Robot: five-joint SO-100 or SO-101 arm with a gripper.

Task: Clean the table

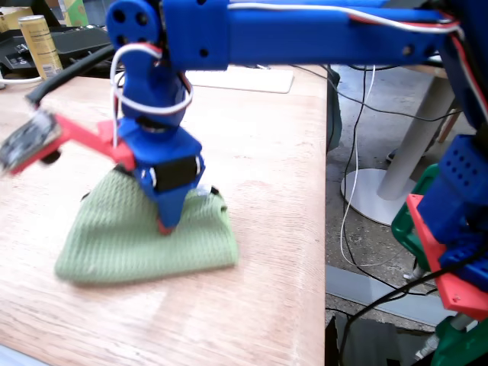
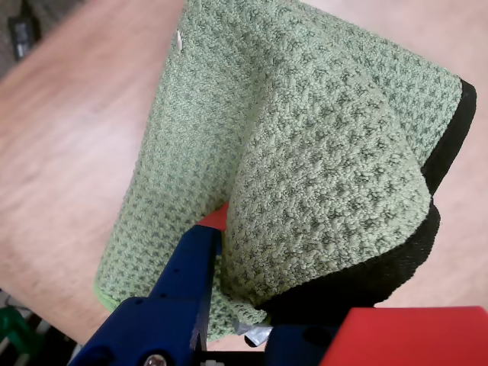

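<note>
One green cloth (image 1: 145,236) lies on the table (image 1: 259,229), left of centre in the fixed view. Gripper (image 1: 169,221) is clamped on a raised fold of the cloth (black backing exposed in the wrist view). Yellow can (image 1: 40,46) stands at rear left.

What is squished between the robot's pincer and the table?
A green cloth. In the fixed view the pincer presses down on it, with the table underneath.
</note>
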